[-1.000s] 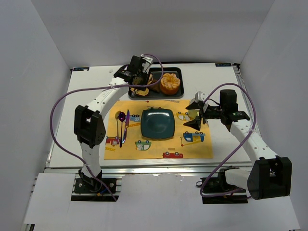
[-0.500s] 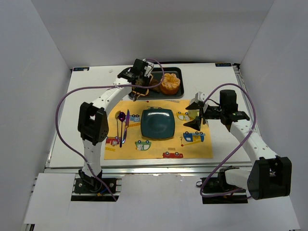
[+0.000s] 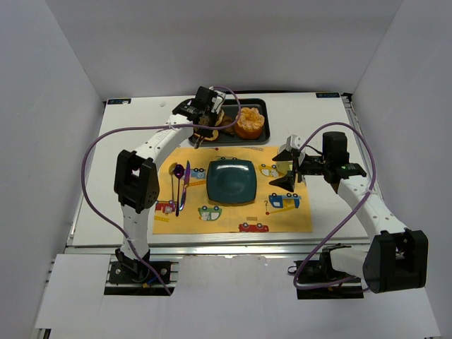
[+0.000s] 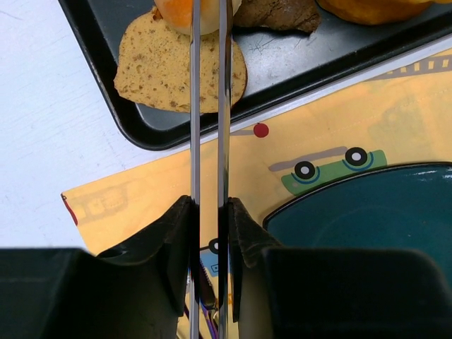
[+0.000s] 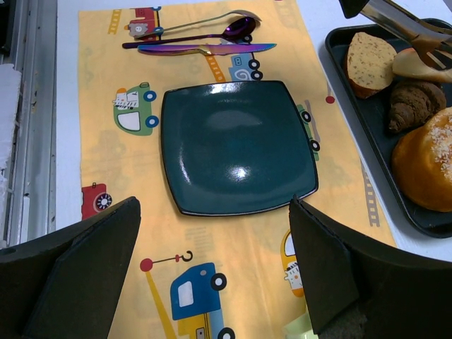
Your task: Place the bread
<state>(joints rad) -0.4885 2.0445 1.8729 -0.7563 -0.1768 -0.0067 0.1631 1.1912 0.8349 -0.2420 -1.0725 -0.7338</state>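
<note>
The bread (image 4: 175, 10), a small golden bun, lies in the black tray (image 4: 296, 60) and shows only at the top edge of the left wrist view. Two metal tong blades (image 4: 195, 106) reach to it, one on each side, and appear to pinch it. My left gripper (image 4: 210, 205) is shut on these tongs, above the tray's near edge (image 3: 205, 116). In the right wrist view the tong tips meet the pale bun (image 5: 415, 62). My right gripper (image 5: 212, 261) stands open over the yellow placemat, right of the dark teal plate (image 5: 236, 145), holding nothing.
In the tray also lie a flat toast slice (image 4: 159, 67), a dark brown croissant (image 4: 279, 13) and a large orange pastry (image 5: 427, 169). A purple spoon (image 5: 205, 32) and knife (image 5: 212, 49) lie on the placemat (image 3: 233, 215) left of the plate.
The left arm came down a little over the tray. Its jaws have pressed the tong blades closer together. The right arm has not moved.
</note>
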